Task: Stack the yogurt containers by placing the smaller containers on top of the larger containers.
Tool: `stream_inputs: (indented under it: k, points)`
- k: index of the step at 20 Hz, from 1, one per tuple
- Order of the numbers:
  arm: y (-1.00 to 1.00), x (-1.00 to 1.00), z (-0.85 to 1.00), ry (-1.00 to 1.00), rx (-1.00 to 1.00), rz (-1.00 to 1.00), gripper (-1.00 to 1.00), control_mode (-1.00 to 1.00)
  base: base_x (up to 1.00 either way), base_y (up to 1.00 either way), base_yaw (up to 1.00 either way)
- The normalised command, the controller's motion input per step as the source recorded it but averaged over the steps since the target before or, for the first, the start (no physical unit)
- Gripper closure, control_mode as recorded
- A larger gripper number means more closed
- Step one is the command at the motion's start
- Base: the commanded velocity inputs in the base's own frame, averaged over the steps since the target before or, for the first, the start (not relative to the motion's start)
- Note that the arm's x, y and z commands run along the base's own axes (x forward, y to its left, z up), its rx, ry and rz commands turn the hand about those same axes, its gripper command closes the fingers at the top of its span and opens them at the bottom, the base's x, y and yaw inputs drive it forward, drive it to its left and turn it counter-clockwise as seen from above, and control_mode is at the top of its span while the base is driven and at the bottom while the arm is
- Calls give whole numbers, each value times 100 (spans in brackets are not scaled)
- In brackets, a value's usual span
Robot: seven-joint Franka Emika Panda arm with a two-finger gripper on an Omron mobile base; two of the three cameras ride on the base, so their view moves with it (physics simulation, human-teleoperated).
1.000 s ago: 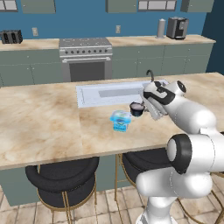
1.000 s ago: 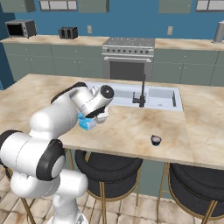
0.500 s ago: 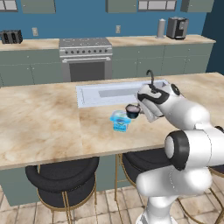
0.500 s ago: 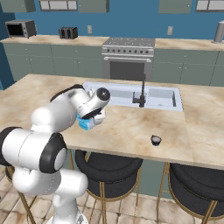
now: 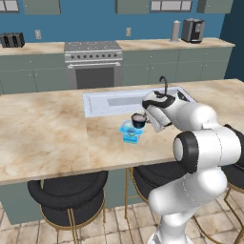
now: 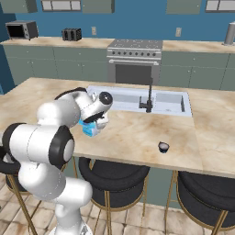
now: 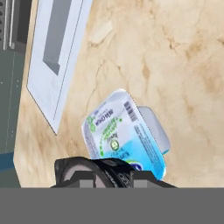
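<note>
While the big counter (image 5: 47, 138) stretches wide with its pale stone top, the white arm (image 5: 200, 147) bends over the middle of it, near the front edge. A long sink (image 5: 114, 101) is set into the counter behind the arm's hand, with a dark tap (image 6: 148, 97) at its side. Round black stools (image 5: 66, 193) stand under the front edge. On the counter, just in front of the sink, sits the blue tub (image 5: 130, 131), wide and squarish with a pale lid; from the hand camera its lid (image 7: 120, 131) shows green and blue printing. The gripper (image 5: 143, 119) hangs just above the tub's right side, and its two tips are clamped on the dark cup (image 5: 138, 120), one on each side. The cup is in the air, right over the tub and very close to the lid, but I cannot tell if it touches. From the hand camera the cup (image 7: 94, 173) sits at the bottom, between the tips, in front of the tub. Another small dark cup (image 6: 163, 147) stands alone on the counter, well apart from the tub, near the front edge.
</note>
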Motion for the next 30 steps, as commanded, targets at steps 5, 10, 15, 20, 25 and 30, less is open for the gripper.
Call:
stream_inputs:
  k: [5,10,15,20,25,30]
  points:
    - [9,18,-18,0,0,0,100,-100,0,0,0]
    - [1,10,-24,0,0,0,100,-100,0,0,0]
    - [0,9,-22,0,0,0,100,-100,0,0,0]
    - [0,12,-18,0,0,0,100,-100,0,0,0]
    - [0,22,-15,0,0,0,100,-100,0,0,0]
    - [6,27,-11,0,0,0,100,-100,0,0,0]
